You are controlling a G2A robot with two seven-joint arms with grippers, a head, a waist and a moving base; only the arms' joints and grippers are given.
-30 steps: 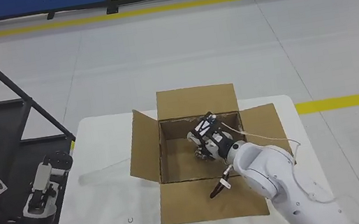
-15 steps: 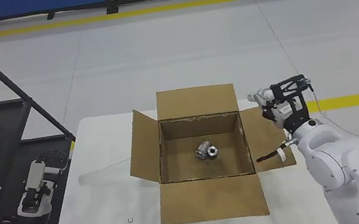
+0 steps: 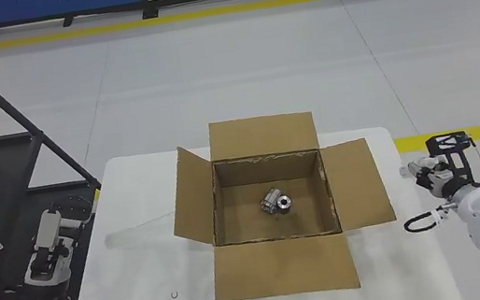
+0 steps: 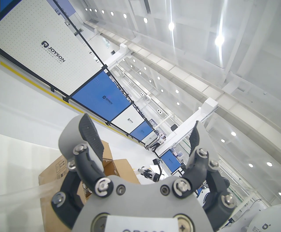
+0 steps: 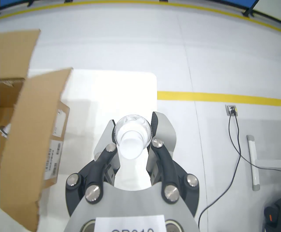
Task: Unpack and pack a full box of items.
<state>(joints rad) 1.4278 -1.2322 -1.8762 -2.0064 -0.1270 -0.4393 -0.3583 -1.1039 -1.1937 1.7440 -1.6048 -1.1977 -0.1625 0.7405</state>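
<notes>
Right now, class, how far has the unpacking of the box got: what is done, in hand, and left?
Done: the box stands open, flaps spread. In hand: the right pincer grips a clear container outside the box, above the right edge of the table. Left: two metal items lie on the box floor; the left pincer is open and empty; repacking has not yet begun.

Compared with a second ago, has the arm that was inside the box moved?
Yes. The right gripper swung out of the cardboard box, past its side flap to the table edge, gripping a clear container.
</notes>
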